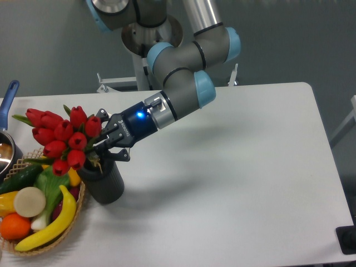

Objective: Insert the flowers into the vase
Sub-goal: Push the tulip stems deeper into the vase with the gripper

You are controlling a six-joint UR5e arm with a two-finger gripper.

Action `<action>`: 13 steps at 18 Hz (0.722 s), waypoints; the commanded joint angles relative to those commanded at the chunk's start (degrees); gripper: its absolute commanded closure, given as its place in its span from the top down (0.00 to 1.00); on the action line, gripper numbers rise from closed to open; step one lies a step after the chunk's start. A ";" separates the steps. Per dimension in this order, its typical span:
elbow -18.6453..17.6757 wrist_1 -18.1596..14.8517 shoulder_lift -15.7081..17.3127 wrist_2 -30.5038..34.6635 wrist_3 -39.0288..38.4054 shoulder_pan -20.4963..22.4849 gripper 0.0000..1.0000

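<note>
Fingers (101, 146) clasp the flowers (62, 139), stems inside the black vase (104, 182).
</note>
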 joint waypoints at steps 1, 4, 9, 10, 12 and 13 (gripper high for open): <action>-0.35 0.00 0.00 0.00 0.79 0.00 0.10; -0.97 0.00 -0.61 0.00 2.03 0.00 0.11; -0.88 0.00 -2.11 2.19 3.35 -0.96 0.14; -0.88 0.00 -2.37 2.46 3.52 -1.05 0.14; -0.97 0.00 -2.46 2.64 3.70 -1.41 0.18; -0.97 0.00 -2.46 2.64 3.70 -1.41 0.20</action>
